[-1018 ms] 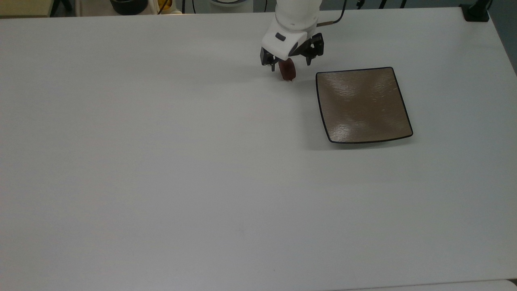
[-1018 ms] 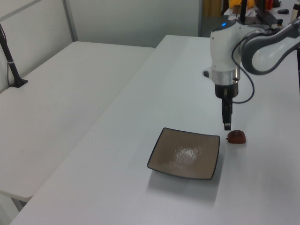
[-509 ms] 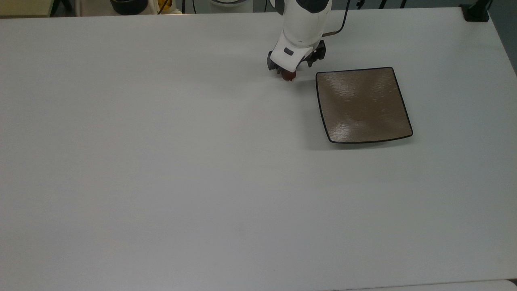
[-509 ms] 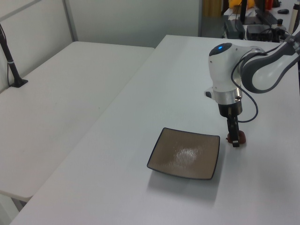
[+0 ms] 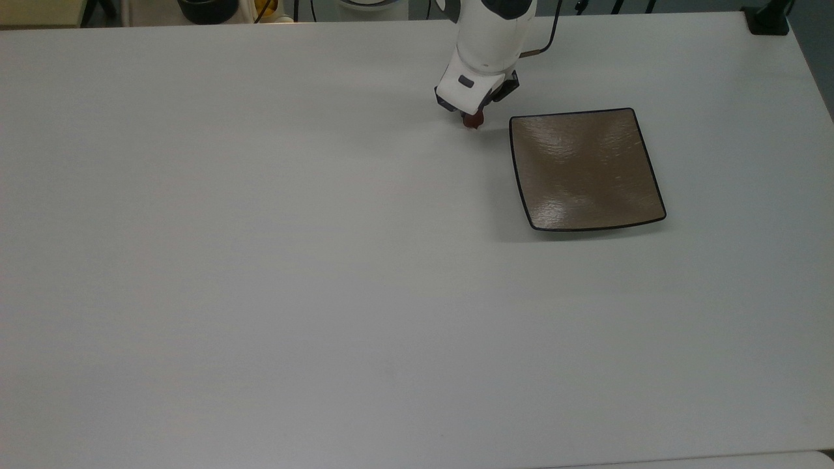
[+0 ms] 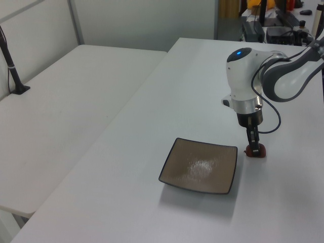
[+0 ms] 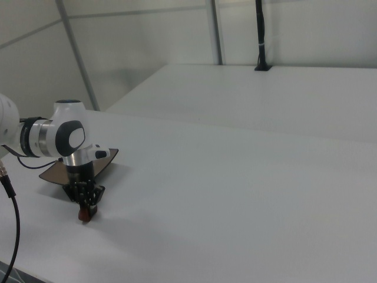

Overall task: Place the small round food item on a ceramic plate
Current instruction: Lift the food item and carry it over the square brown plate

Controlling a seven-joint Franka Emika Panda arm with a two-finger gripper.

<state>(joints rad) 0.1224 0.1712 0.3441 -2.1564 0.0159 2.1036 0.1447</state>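
Note:
The small round food item (image 5: pixel 472 122), a dark reddish-brown lump, lies on the white table just off the ceramic plate's upper left corner in the top view. My gripper (image 5: pixel 470 117) points straight down on it, its fingers shut against the lump's sides. In the left view the food item (image 6: pixel 256 151) sits between the fingertips of the gripper (image 6: pixel 254 148), right of the square tan-brown ceramic plate (image 6: pixel 200 166). The right view shows the gripper (image 7: pixel 87 207) low over the food item (image 7: pixel 85 215), with the ceramic plate (image 7: pixel 52 174) behind. The ceramic plate (image 5: pixel 586 169) holds nothing.
A black clamp base (image 5: pixel 769 19) sits at the table's far right corner in the top view. A second white table with a black post (image 6: pixel 12 66) adjoins on the left view's left. Cables and a dark bin (image 5: pixel 208 8) line the far edge.
The gripper came down from above the table onto the food item, and its fingers, wide apart a second ago, have drawn in against it. The plate has not moved.

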